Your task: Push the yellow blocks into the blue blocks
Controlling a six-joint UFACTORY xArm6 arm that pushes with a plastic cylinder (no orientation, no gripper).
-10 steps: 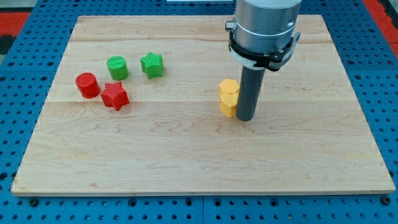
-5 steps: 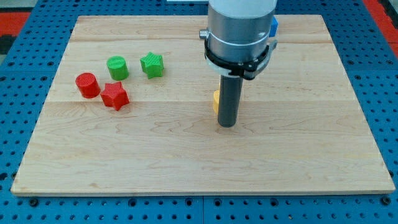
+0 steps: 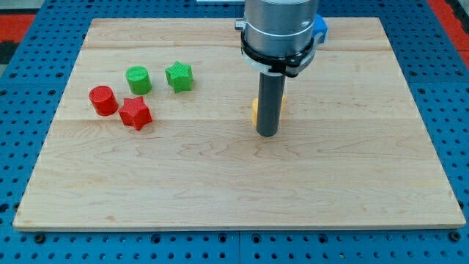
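Observation:
My tip [image 3: 267, 134] rests on the board near its middle, at the view's bottom side of the yellow blocks [image 3: 253, 112]. The rod hides most of them; only yellow slivers show at its left and right edges, so their shapes cannot be made out. A blue block [image 3: 320, 28] peeks out at the view's top, right of the arm's grey body, which hides most of it. The yellow blocks lie well below the blue block in the view.
A green cylinder [image 3: 137, 79] and a green star [image 3: 179, 75] sit at the upper left. A red cylinder [image 3: 102, 100] and a red star [image 3: 135, 112] sit just below them. The wooden board [image 3: 352, 176] lies on a blue pegboard.
My tip moved from the right side of the yellow blocks around to their bottom side, then slightly up the view. The yellow blocks are now mostly hidden behind the rod.

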